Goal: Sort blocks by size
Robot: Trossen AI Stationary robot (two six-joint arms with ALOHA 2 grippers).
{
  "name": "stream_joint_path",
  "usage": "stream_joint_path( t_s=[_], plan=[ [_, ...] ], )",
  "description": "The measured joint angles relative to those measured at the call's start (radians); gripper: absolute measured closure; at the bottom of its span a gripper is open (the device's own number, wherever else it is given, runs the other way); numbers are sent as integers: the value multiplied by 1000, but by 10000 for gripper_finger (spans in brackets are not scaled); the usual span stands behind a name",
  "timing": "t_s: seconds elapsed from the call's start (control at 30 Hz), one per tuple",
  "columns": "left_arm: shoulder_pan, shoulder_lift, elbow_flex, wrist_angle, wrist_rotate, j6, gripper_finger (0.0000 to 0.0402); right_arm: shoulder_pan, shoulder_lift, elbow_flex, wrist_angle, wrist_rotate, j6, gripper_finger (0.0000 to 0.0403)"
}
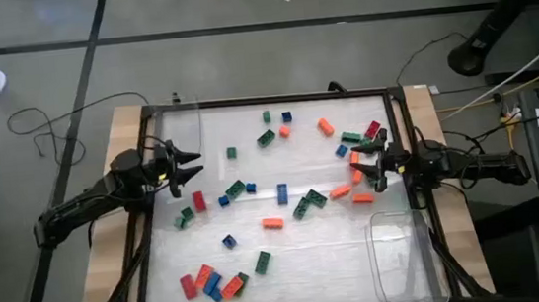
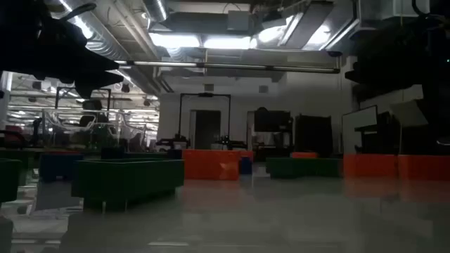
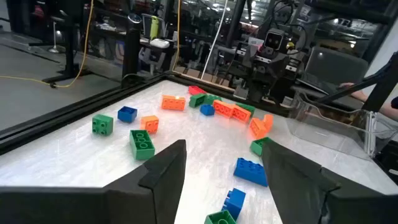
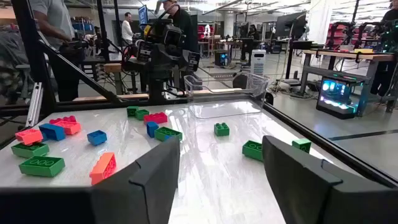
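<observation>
Both pincers empty, jaws apart, above the mat; sorting barely begun.

Left gripper (image 1: 195, 170) hovers at the table's left edge, right gripper (image 1: 362, 163) at the right edge among orange bricks; neither touches anything. The blocks (image 1: 281, 194) lie scattered across the white mat (image 1: 339, 253), with a small cluster (image 1: 213, 281) at the near left. Judged light, rigid, smooth-sided: pinch across the flat side walls, not the studs. A clear bin (image 1: 401, 257) sits at the near right.

A large robotics lab: exposed silver ceiling ducts (image 2: 140, 35), long workbenches carrying glowing computer gear (image 4: 339, 96), standing people (image 4: 53, 37), and trailing yellow cables (image 3: 74, 68).
</observation>
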Motion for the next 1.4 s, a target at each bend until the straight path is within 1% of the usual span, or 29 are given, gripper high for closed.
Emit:
stream_joint_path(
  t_s=[1.17,1.33,1.4],
  plan=[
    [0,0,0,0,0,1,204,0,0,1,-14,-1,0,176],
    [0,0,-1,10,1,106,204,0,0,1,-16,-1,0,176],
    [0,0,-3,27,1,92,204,0,0,1,-16,-1,0,176]
  ],
)
